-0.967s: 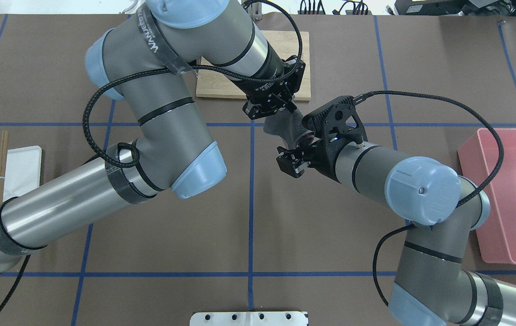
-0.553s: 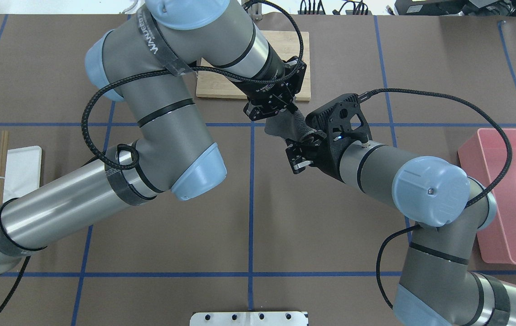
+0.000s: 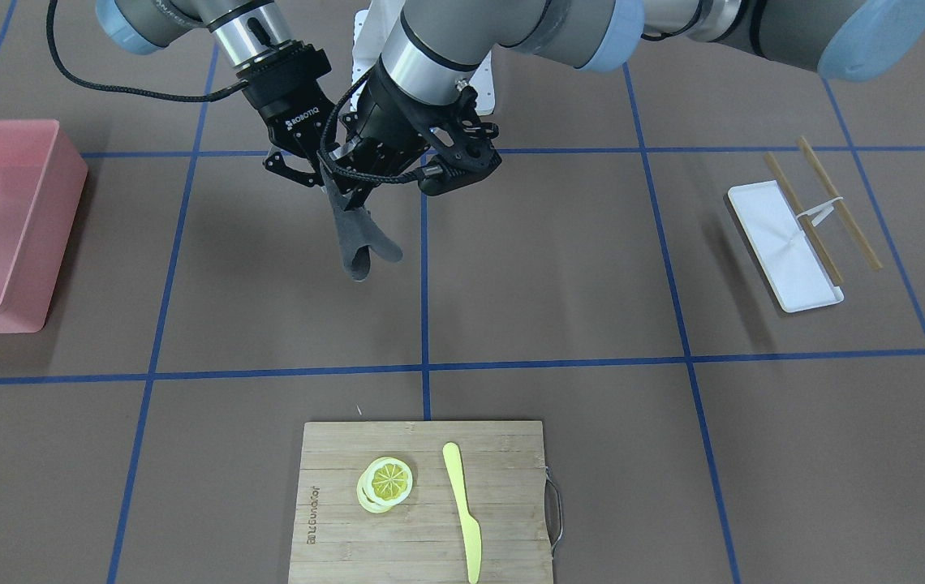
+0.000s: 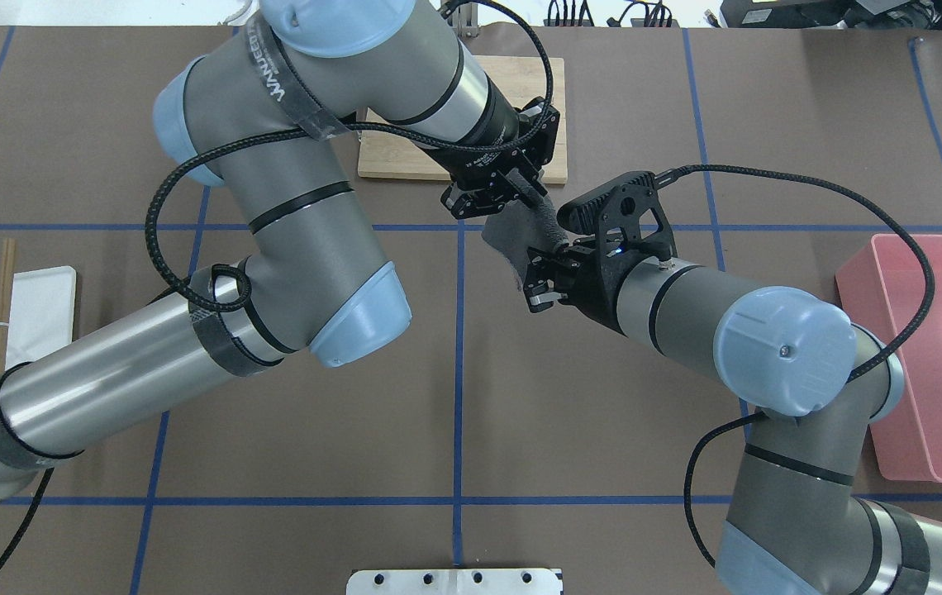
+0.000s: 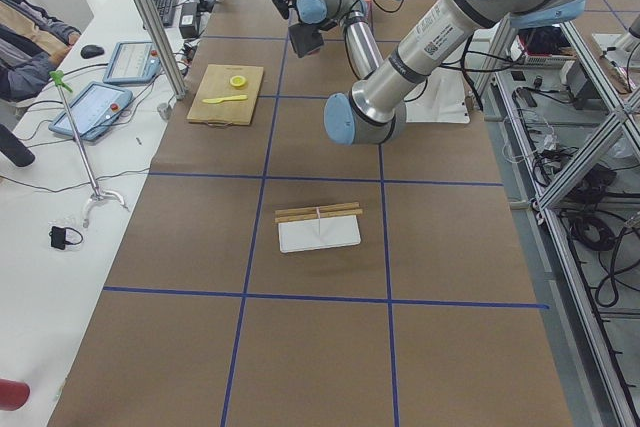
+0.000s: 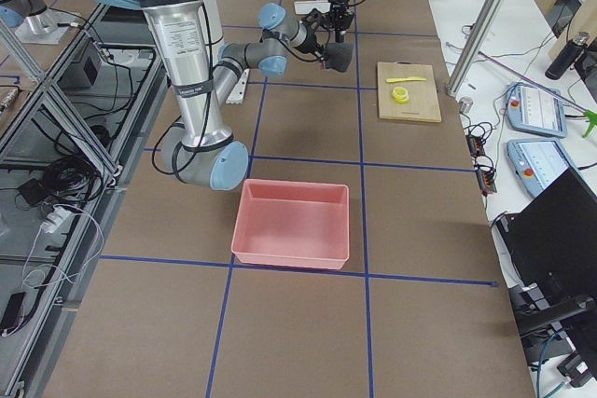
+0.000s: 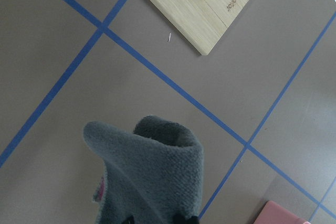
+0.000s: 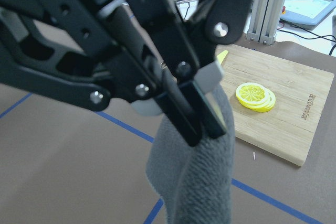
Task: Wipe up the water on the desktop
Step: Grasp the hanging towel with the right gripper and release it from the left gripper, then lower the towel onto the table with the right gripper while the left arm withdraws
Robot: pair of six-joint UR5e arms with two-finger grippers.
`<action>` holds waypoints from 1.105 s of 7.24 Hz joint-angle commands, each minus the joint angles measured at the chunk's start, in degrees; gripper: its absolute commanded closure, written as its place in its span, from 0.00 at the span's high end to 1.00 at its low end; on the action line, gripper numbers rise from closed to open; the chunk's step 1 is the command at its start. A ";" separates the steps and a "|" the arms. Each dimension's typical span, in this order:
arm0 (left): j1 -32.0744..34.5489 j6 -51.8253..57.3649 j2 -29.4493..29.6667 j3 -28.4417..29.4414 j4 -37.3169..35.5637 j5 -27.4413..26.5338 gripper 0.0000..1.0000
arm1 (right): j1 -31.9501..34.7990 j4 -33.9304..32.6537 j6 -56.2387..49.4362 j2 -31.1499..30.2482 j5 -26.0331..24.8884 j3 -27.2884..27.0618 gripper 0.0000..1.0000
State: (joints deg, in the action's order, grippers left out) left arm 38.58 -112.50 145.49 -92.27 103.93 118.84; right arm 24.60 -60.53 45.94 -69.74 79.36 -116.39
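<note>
L gripper (image 3: pixel 349 177) was clamped on the top edge of the grey cloth (image 3: pixel 357 235). The cloth hung straight down, long axis vertical, and its tip appeared clear of the desktop (image 3: pixel 560 268). R gripper (image 4: pixel 537 285) sat at the side of the cloth, toward the pink tub (image 3: pixel 57 243), jaws closed, gripping the cloth. I spotted no water. My call: the surface lay directly below, so R arm, taking over the hold, was best placed to lower.
</note>
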 commanded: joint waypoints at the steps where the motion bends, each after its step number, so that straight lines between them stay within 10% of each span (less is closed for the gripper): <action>1: 0.88 0.09 -2.30 -5.50 -0.04 -2.29 0.98 | -1.47 -0.81 8.48 0.04 -0.09 0.03 0.00; 3: 6.91 0.18 -12.81 -15.88 5.46 -6.08 0.98 | -5.50 -10.26 22.02 4.49 -0.35 -0.24 0.00; 8: 25.65 33.48 -31.46 -16.63 4.79 12.11 0.98 | -12.55 -21.30 44.18 9.44 0.09 1.69 0.00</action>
State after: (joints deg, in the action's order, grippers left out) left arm 61.01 -90.51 119.14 -109.26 108.99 128.80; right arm 12.84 -81.41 83.98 -60.47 79.28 -115.45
